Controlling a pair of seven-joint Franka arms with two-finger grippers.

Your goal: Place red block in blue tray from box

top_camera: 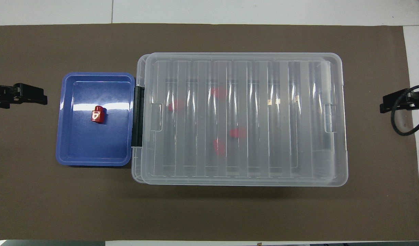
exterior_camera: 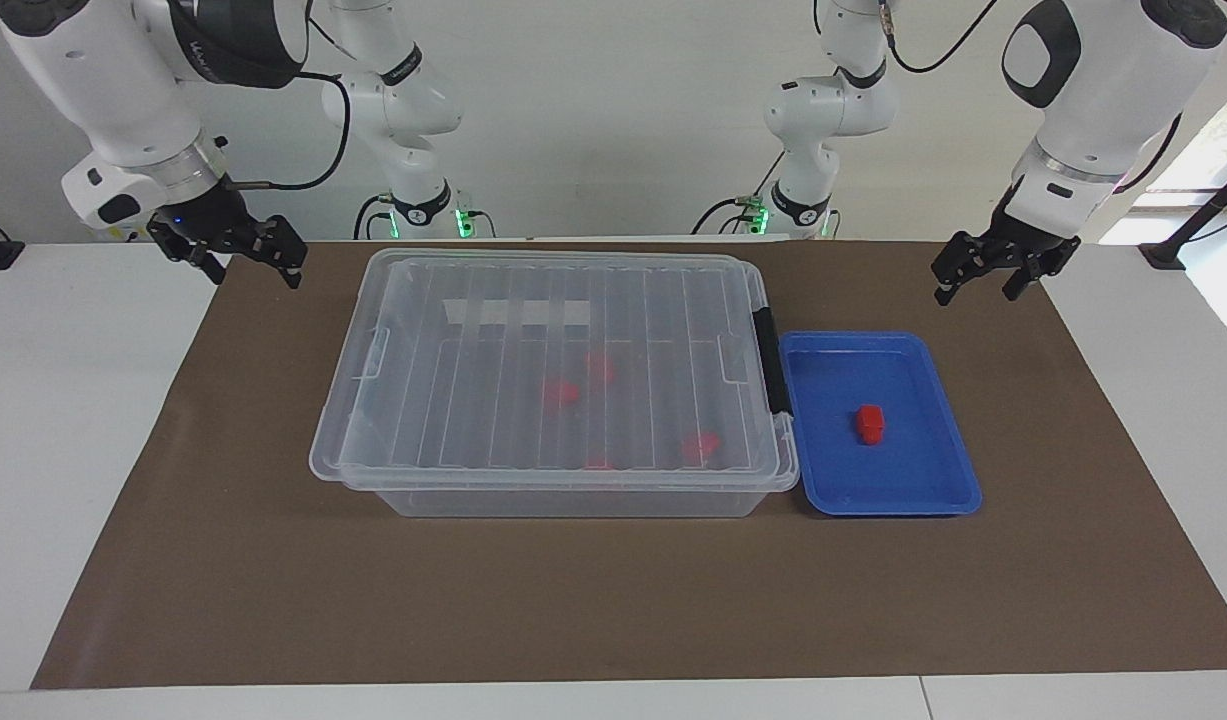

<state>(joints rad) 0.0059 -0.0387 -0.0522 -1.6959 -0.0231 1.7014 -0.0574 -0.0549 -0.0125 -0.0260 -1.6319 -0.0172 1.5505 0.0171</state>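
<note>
Small bright-red plastic block (exterior_camera: 870, 423) lies mid-floor in shallow blue plastic tray (exterior_camera: 948, 428), clear of all 4 rims; tray touches lidded clear plastic box (exterior_camera: 563, 300). Left gripper (exterior_camera: 1003, 270) and right gripper (exterior_camera: 235, 255) hang over the brown mat's (exterior_camera: 593, 600) ends, fingers apart, empty.

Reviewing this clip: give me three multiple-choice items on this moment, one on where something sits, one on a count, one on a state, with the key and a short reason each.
1. Where is the red piece with a white patch?
A. In the blue tray
B. On the box's lid
C. On the brown mat

2. How many red blocks show through the lid of the box?
A. One
B. Four
C. Seven

3. What is the lid's state?
A. Leaning against the tray
B. Lying on the mat
C. On the box

Key: 1 A, it lies inside the tray's rim. 2 B, four red shapes show through the ribbed lid. 3 C, the lid covers the box. Left gripper and right gripper wait at the table's ends.
</note>
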